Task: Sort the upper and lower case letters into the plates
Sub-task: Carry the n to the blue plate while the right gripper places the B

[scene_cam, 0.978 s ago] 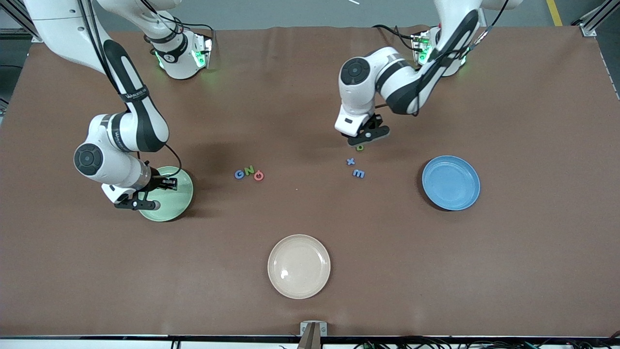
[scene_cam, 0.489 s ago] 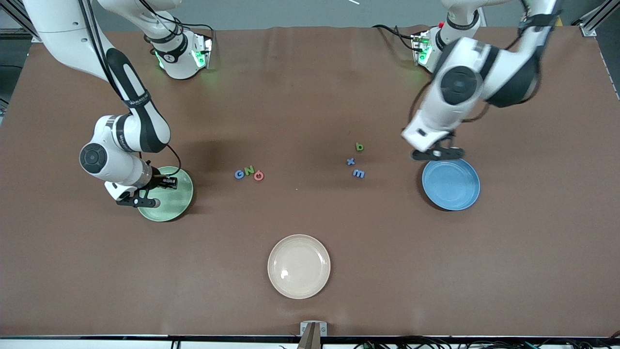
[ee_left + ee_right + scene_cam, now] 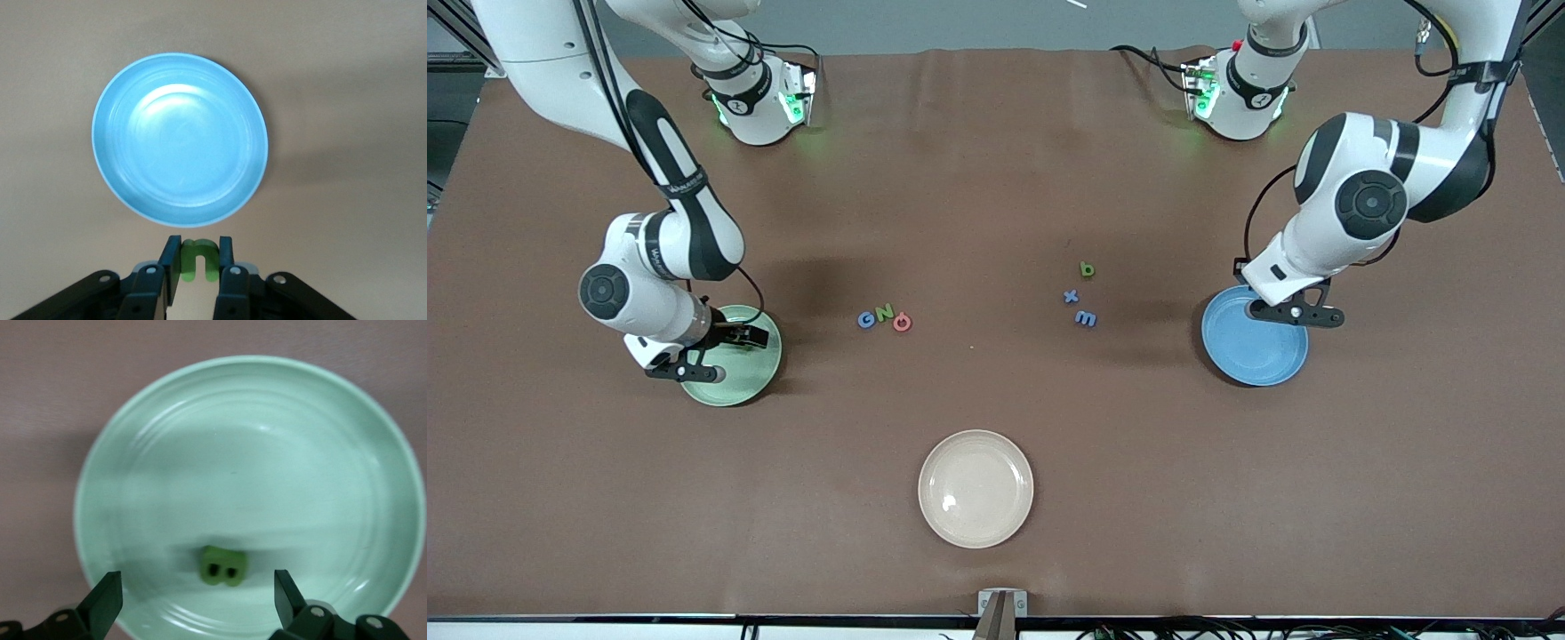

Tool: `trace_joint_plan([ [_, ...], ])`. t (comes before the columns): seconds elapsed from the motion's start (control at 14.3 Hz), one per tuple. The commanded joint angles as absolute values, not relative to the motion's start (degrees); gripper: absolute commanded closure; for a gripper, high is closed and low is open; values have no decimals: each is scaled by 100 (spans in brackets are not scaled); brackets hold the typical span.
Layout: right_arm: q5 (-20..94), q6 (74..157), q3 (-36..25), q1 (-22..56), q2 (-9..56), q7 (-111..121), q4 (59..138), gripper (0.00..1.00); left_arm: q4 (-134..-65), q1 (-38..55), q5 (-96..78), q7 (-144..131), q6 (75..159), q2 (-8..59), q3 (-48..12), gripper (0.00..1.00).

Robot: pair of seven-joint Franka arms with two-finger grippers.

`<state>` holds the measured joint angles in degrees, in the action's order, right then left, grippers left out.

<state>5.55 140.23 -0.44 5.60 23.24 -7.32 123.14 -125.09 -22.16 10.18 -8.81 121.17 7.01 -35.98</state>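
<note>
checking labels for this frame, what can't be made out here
- Green letter in the shut left gripper: left wrist view shows its top only, the fingers cover its sides; front view hides it under the arm.
- Green letter in the mint green plate: blurred, between the open right gripper's fingers.

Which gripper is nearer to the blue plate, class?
Left. The left gripper, shut on a green letter, hangs over the blue plate; the right gripper, open, is over the mint green plate.
</note>
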Motion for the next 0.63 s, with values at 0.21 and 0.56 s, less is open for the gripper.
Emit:
trace_joint_plan([
  [0.21, 589, 14097, -18, 1729, 2259, -2958, 12243, 0, -12647, -2838, 2072, -835, 12963, 1458, -3674, 98],
  [0.56, 580, 14545, -26, 2416, 2460, -4051, 12313, 0, -12647, -3198, 2548, -835, 13481, 1985, -3665, 98],
])
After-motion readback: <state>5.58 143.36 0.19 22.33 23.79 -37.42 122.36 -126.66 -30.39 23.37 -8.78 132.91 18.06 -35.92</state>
